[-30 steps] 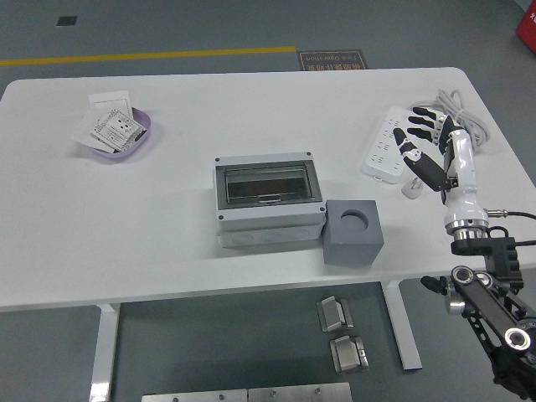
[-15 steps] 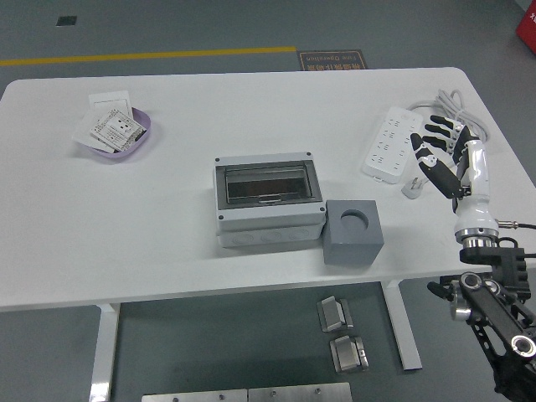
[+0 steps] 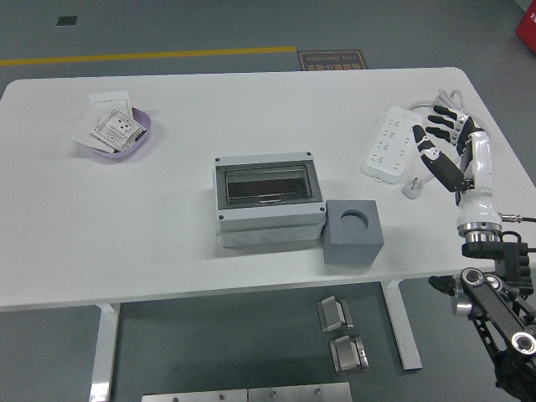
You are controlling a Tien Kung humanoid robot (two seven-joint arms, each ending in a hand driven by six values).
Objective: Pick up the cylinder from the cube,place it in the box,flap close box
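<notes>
Head view: the right robot hand [image 3: 444, 146] hangs above the right end of the worktop [image 3: 167, 226], over the white power strip [image 3: 390, 152] and its cable [image 3: 456, 105]. Its fingers are spread and relaxed, holding nothing. The left robot hand is out of sight.

The grey cube [image 3: 353, 231] stands near the front edge, touching or just beside the right wall of the grey box [image 3: 268, 203]. The round socket [image 3: 355, 219] in the cube's top looks dark and empty; no cylinder stands in it, and none lies anywhere else on the worktop. The box's tinted flap appears to be down, flat within its frame, and something pale shows dimly through it, though I cannot tell what.

So the likeliest trouble is a wasted reach: if the robot hand goes for the cube, its fingers would close on an empty hole and could push the cube off the near edge, which is close by. A second hazard is the cable and plug [image 3: 412, 188] beneath the hand; a low sweep toward the box could catch them and drag the strip across. If the flap is not fully latched, a press from the side could slide the box instead of seating it.

A purple dish [image 3: 142, 138] of cards sits well apart at the far left, out of harm's way.
</notes>
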